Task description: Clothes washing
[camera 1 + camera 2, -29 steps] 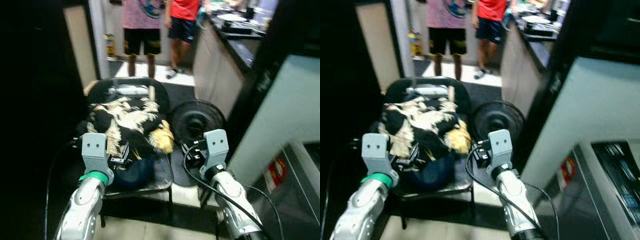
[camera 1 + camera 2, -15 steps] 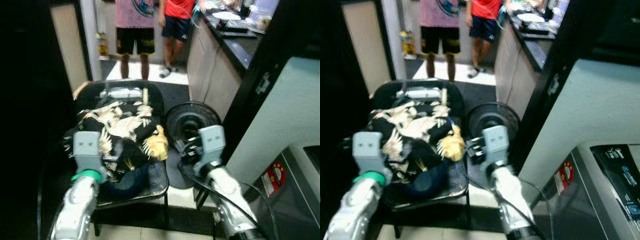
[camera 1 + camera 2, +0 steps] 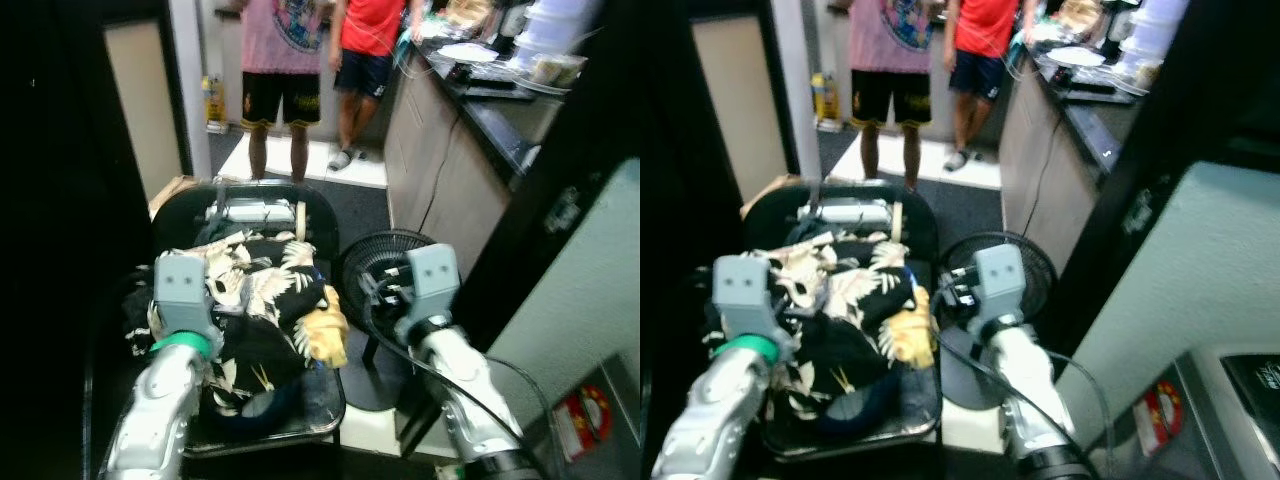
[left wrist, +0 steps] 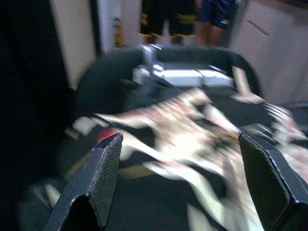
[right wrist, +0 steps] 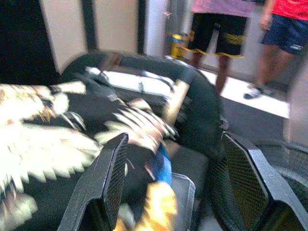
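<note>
A heap of clothes lies on a black chair. On top is a black shirt with a cream bird print. A yellow garment sits at the heap's right edge and a dark blue piece at its front. My left gripper is open, hovering just above the left side of the heap with nothing between its fingers. My right gripper is open too, held beside the chair's right edge, facing the printed shirt and the chair back.
A black floor fan stands right of the chair, behind my right wrist. Two people stand in the doorway beyond. A kitchen counter runs along the right. The washing machine is at the lower right. A dark wall is on the left.
The whole picture has shifted, so the camera moved; the washer has slid toward the lower right corner. Both grippers stay open by the chair, the left now over the heap.
</note>
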Tool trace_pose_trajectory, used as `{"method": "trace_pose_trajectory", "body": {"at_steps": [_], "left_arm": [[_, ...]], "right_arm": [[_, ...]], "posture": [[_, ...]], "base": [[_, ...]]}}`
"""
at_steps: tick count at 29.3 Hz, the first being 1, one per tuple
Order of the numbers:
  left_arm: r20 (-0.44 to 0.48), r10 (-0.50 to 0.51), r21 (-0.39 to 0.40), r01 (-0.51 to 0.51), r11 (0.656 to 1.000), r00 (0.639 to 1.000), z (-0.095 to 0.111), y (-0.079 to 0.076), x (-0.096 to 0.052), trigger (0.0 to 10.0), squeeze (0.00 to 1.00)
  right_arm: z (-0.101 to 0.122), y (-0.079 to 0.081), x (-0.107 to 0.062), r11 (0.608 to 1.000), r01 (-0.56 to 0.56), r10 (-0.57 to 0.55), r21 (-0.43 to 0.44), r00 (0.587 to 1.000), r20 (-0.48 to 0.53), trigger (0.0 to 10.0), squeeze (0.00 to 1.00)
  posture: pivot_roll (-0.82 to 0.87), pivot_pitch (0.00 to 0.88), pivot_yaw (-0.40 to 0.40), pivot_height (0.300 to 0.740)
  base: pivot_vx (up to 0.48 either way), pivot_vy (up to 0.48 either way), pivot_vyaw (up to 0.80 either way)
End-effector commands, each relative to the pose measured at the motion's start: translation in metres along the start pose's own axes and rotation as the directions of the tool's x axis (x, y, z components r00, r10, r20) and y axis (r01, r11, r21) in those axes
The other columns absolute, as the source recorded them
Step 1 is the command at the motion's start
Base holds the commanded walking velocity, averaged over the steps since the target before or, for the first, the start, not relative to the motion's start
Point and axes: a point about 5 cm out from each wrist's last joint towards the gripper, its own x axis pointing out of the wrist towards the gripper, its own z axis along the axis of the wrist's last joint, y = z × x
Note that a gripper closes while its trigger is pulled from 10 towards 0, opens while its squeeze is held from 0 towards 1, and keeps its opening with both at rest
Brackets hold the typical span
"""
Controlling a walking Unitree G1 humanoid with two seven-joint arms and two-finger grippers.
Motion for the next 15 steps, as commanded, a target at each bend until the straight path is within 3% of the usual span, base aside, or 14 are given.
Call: {"method": "trace_pose_trajectory", "body": {"at_steps": [1,7,11,15], "left_arm": [[-0.013,-0.016,-0.014,0.016,1.000,1.000,-0.004,-0.006,-0.001,10.0,0.00],[0.007,-0.002,-0.032,0.002,0.999,1.000,0.001,-0.006,0.002,10.0,0.00],[0.047,0.023,-0.083,-0.019,0.996,0.999,0.007,-0.003,0.003,10.0,0.00],[0.062,-0.008,-0.086,0.013,0.996,0.998,0.010,-0.002,0.002,10.0,0.00]], "right_arm": [[-0.002,-0.009,-0.003,0.999,0.032,-0.032,0.015,0.999,-0.005,10.0,0.00],[0.012,-0.007,0.003,1.000,-0.017,0.016,0.016,0.999,0.035,10.0,0.00],[0.021,-0.003,0.009,0.998,-0.056,0.056,0.009,0.997,0.060,10.0,0.00],[0.023,-0.002,0.010,0.998,-0.059,0.059,0.005,0.996,0.065,10.0,0.00]], "posture": [[0.01,0.038,-0.007,0.740],[0.01,0.036,-0.005,0.740],[0.01,0.037,-0.014,0.740],[0.01,0.037,-0.016,0.740]], "base": [[0.424,0.000,0.00],[0.389,0.000,0.00],[0.000,0.000,0.00],[0.000,0.000,0.00]]}}
